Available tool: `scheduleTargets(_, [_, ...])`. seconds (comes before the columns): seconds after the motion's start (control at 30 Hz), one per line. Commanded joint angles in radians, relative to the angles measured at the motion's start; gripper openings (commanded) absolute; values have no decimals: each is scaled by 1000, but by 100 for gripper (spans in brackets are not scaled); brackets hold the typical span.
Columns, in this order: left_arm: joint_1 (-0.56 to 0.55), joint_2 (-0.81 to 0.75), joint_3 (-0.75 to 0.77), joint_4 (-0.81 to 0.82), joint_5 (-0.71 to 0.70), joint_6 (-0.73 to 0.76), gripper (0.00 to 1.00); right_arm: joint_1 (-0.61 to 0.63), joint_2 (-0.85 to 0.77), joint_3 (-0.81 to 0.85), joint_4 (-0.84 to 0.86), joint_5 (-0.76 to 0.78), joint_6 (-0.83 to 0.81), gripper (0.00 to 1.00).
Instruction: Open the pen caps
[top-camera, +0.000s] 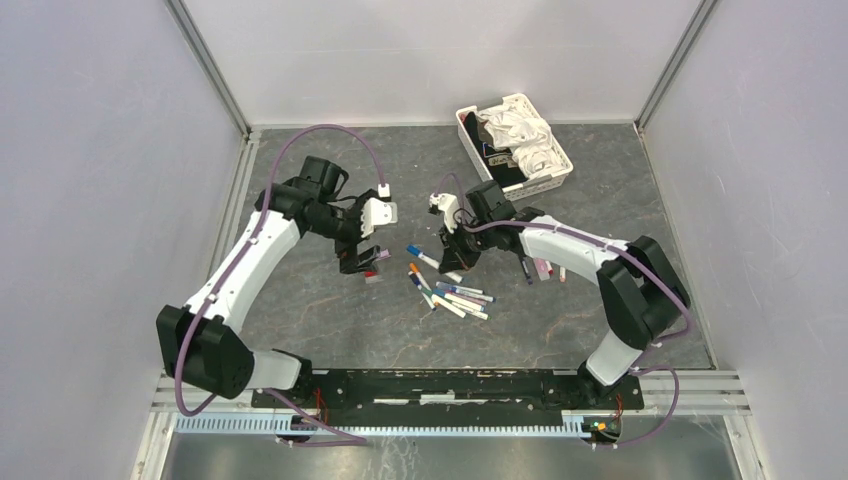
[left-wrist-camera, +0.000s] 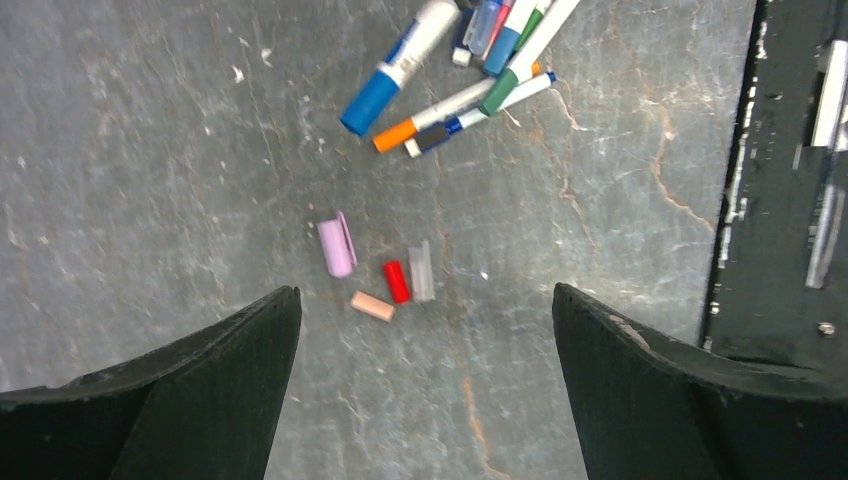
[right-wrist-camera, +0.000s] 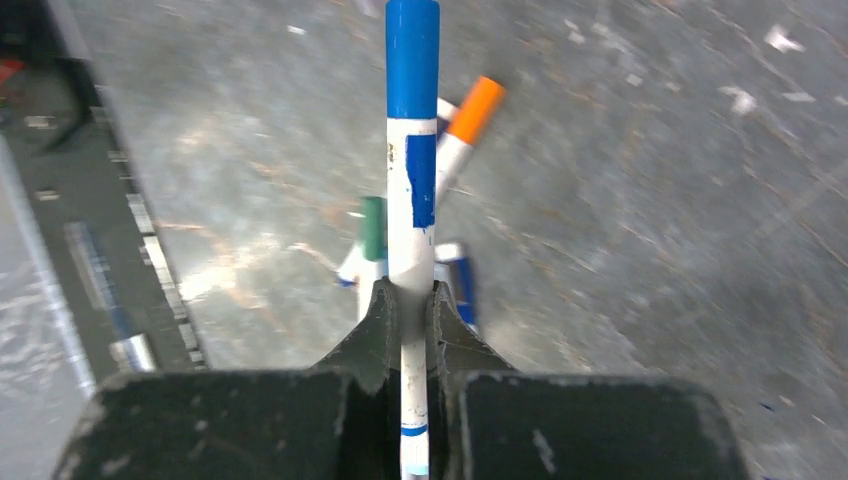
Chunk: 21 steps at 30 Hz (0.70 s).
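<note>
The right tool (right-wrist-camera: 410, 300) is pinching a pen (right-wrist-camera: 411, 190) by its white barrel, the blue cap (right-wrist-camera: 412, 60) jutting ahead of its tips. The pen looks light, stiff and smooth, likely to twist in the grip; the cap's free end is the place to pull. The left tool (left-wrist-camera: 425, 300) hangs spread wide over loose caps (left-wrist-camera: 336, 247) on the counter (left-wrist-camera: 150, 150), a heap of pens (left-wrist-camera: 480, 80) ahead of it; the gap between the tools looks clear.

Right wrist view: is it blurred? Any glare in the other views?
Right wrist: the table is blurred, with a pale glare patch at left, but the blue-capped pen between the fingers is sharp. Left wrist: sharp, loose caps crisp, no glare. Top: even light, soft shadows, no glare.
</note>
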Motion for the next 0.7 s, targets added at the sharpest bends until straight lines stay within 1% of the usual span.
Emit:
scheduleTargets(0.0, [-36, 50, 20, 62, 32, 145, 99, 15, -61, 36, 2, -285, 75, 0])
scheduleTargets(0.1, [-91, 82, 21, 62, -9, 186, 95, 21, -65, 49, -26, -335, 77, 0])
scheduleTargets(0.23, [-157, 94, 6, 62, -57, 205, 87, 21, -57, 78, -48, -395, 76, 0])
scheduleTargets(0.37, [-205, 91, -14, 62, -89, 211, 78, 21, -37, 110, -76, -415, 58, 0])
scheduleTargets(0.6, [-250, 77, -51, 62, -141, 220, 44, 20, -9, 130, -83, -448, 48, 0])
scheduleTargets(0.63, [-253, 76, -52, 63, -145, 220, 38, 20, -5, 131, -80, -450, 50, 2])
scheduleTargets(0.67, [-258, 75, -50, 62, -148, 217, 30, 21, 0, 131, -73, -451, 57, 8])
